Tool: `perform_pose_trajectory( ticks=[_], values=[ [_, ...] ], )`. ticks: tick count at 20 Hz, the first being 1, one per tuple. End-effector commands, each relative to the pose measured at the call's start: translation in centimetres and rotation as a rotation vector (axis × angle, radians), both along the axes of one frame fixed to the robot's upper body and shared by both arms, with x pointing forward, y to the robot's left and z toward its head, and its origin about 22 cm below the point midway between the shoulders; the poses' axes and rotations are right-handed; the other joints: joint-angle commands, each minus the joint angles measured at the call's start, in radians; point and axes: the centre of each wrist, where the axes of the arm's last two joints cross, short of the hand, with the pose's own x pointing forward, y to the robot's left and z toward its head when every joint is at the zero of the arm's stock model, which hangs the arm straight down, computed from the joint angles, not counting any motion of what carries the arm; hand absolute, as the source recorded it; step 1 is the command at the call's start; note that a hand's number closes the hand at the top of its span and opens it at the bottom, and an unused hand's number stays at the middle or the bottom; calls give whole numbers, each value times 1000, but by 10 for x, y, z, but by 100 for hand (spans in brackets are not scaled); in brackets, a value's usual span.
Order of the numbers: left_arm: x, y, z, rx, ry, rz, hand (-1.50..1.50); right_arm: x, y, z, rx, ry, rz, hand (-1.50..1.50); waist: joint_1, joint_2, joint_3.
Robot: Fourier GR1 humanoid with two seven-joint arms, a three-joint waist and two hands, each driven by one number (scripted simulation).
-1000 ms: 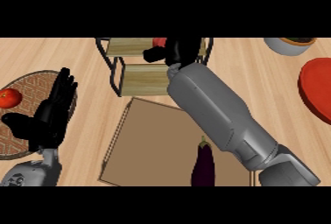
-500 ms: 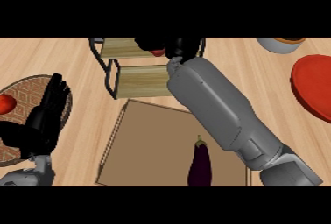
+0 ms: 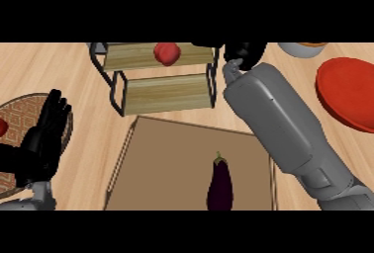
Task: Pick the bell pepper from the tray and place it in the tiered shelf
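From the head view, the red bell pepper [image 3: 167, 53] lay on the far, upper board of the tiered shelf [image 3: 162, 93], near the middle of that board and towards its right half. It looked like a rounded, smooth lump, slightly taller than wide, with its longer side running near to far; its stem was too small to tell which way it pointed. The shelf had two pale wooden boards with visible grain, held in a thin black wire frame with rounded corners.

The right hand [image 3: 245, 52] sat just right of the shelf's far right corner, apart from the pepper, at the end of a smooth grey forearm that crossed the scene from the near right. The hand held nothing; whether its fingers were curled or straight could not be told.

The left hand [image 3: 45, 132] rested open at the left edge, fingers straight and pointing far, over a round woven plate [image 3: 18, 109].

Near the middle lay a flat brown tray [image 3: 168, 163], rectangular with a thin pale rim, on the light wooden desk [image 3: 44, 69]. A dark purple eggplant [image 3: 218, 184] lay on the tray, stem end pointing far. A large red plate [image 3: 349, 91] sat at the right edge.
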Motion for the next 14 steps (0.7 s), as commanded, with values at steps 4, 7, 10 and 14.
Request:
perform_pose_trajectory(
  ticks=[4,7,10,14],
  values=[
    [-1,8,6,-12,13,16,0,-53,-63,10,47,34,-19,-150,-22,-3,0],
    [-3,1,-1,-7,3,22,0,-91,-84,6,58,7,8,-150,-18,1,0],
    [0,-11,3,4,4,2,0,-121,-109,21,44,16,27,-150,-8,4,0],
    [12,9,6,-11,-23,-7,0,-150,-136,12,46,-23,14,-150,15,13,0]
  ],
)
